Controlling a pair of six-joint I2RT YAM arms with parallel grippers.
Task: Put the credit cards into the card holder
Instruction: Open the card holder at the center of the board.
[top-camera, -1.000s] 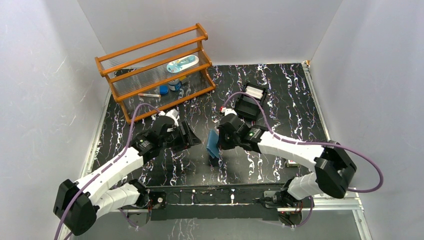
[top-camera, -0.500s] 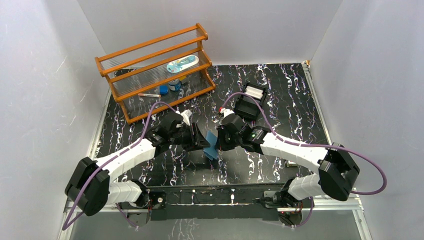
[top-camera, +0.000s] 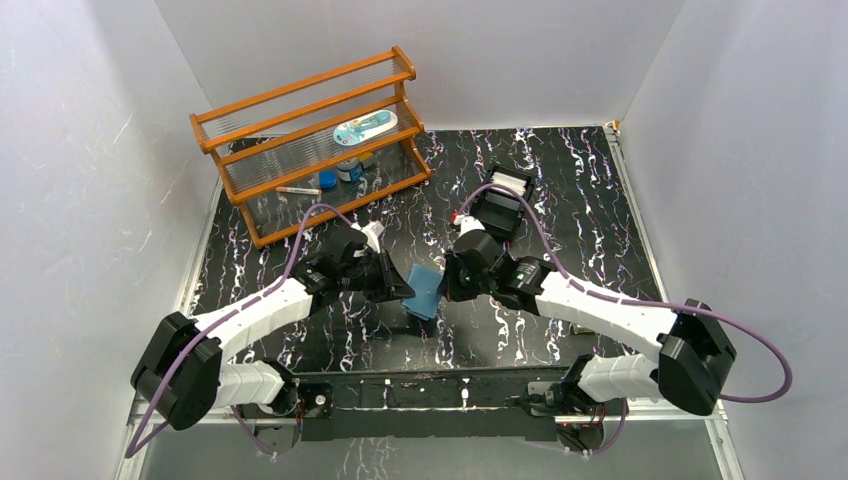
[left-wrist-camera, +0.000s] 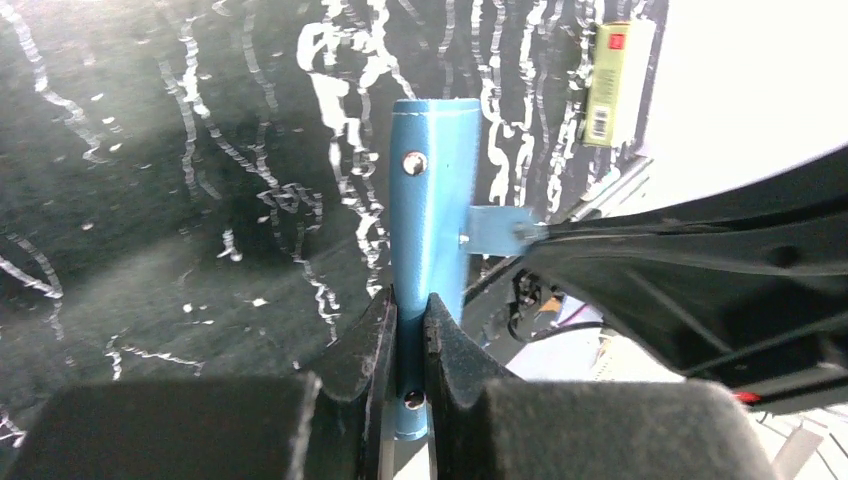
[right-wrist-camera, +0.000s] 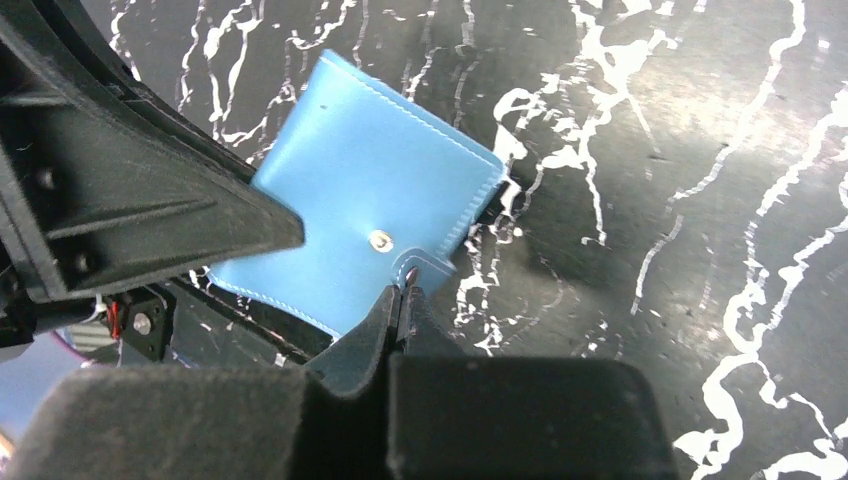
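In the top view, the left gripper (top-camera: 407, 291) sits left of centre. Its two black fingers are pressed together on the near edge of the small teal-blue folding card holder (top-camera: 426, 290). The left wrist view shows this edge-on: the holder is folded shut and runs straight up the frame from between the fingers, so its long axis lies along that claw's reach.

The holder hangs off the black marbled table (top-camera: 560, 200), between the two claws in the middle of the top view. Each claw touches it, one on either side.

On its right, the right gripper (right-wrist-camera: 402, 298) is closed tight, pinching only the little blue snap tab (right-wrist-camera: 425, 268) at the lower edge of the flap. The flat blue face fills the upper middle of the right wrist view.

The tab sticks out sideways from the holder's body, toward the right claw and away from the left one. I judge that the coming move turns on this: a pull on the tab should go across the holder's long axis, while the left claw anchors the body.

Further right and up, a black open box (top-camera: 497, 215) holds pale pieces; I cannot tell whether these are the credit cards.
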